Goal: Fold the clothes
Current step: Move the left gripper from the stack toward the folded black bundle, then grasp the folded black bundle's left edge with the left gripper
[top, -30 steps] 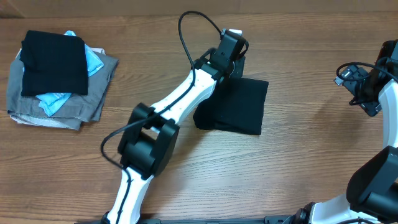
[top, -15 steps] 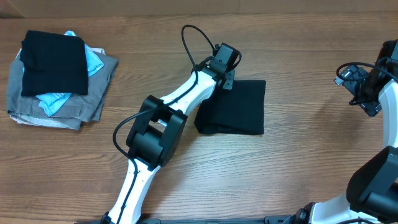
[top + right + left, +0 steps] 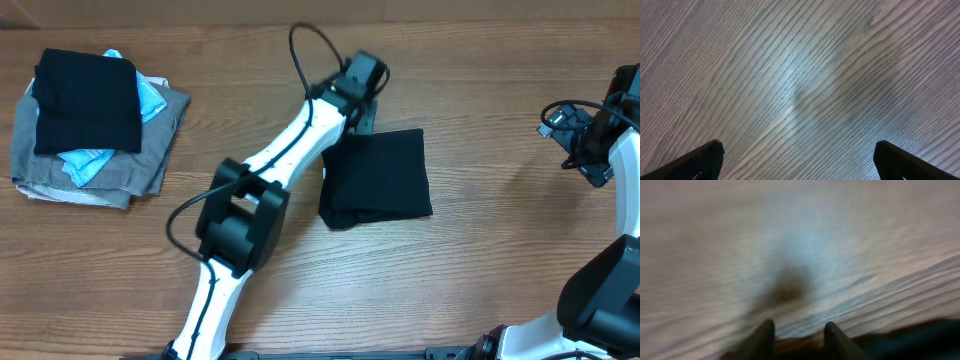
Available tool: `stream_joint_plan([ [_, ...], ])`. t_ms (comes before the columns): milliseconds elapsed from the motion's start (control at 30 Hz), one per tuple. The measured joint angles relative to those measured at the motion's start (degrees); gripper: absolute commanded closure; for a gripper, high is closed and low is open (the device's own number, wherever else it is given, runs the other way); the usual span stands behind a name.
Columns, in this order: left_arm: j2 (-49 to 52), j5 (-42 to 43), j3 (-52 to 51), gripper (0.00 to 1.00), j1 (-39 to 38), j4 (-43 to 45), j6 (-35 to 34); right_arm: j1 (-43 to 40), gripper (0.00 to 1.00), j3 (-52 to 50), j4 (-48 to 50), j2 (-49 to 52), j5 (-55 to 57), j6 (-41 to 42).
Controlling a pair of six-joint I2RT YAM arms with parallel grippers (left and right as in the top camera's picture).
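The folded black T-shirt (image 3: 380,180) lies as a thick, slightly skewed square in the middle of the wooden worktop (image 3: 480,280). The left hand (image 3: 797,330) sits by its upper left corner, fingers a little apart with bare wood between them, pinching nothing; its view is blurred. The left arm (image 3: 285,155) slants up from the lower left, just beside the shirt's left edge. At the right edge of the frame the right hand (image 3: 797,152) is spread wide over bare wood, well apart from the shirt. In the upper left, a pile holds a grey garment (image 3: 135,175), a light-blue garment (image 3: 85,165) and a folded black garment (image 3: 87,100) on top
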Motion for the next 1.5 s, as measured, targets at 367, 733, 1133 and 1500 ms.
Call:
stream_joint_plan([
  [367,-12.24,0.35,8.07,0.17,1.31,-19.47,0.44,0.0,0.0,0.0,0.02,0.0,0.02,0.0],
  [733,-3.32,7.26,7.69,0.0,1.31,-28.94,0.37,0.0,0.0,0.0,0.0,0.0,0.02,0.0],
  [1133,3.58,9.38,7.67,0.0,1.31,-28.89,0.37,0.0,0.0,0.0,0.02,0.0,0.0,0.0],
  [1500,5.09,9.16,7.67,0.0,1.84,-28.3,0.39,0.0,0.0,0.0,0.02,0.0,0.02,0.0],
])
